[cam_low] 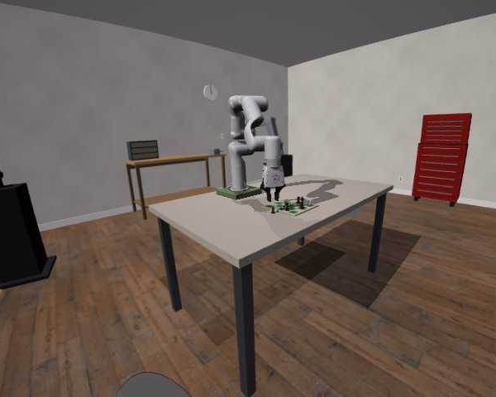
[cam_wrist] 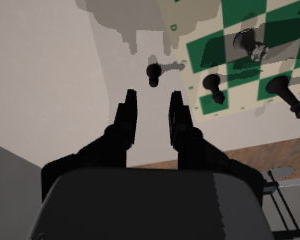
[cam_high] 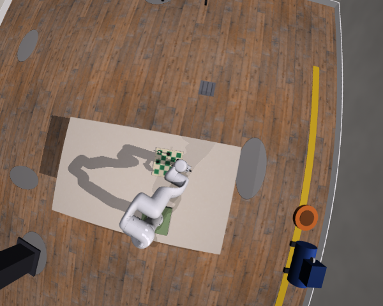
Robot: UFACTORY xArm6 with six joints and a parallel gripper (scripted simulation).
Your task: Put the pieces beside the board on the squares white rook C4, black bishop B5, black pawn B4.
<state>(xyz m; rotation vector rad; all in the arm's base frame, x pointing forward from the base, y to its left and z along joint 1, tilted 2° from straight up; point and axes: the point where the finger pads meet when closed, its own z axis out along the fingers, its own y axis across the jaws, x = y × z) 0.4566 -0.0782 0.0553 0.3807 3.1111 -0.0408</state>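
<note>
A small green and cream chessboard lies on the table. In the wrist view a black pawn stands on the table just off the board's lettered edge. My gripper hangs above the table a little short of the pawn. Its fingers stand narrow but apart, with nothing between them. A pale piece stands on the board in shadow. Two black pieces stand on squares near the board's edge.
The arm's green base plate sits on the beige table behind the board. The table's edge shows close behind the board in the wrist view. A red cabinet and a wooden side table stand by the walls.
</note>
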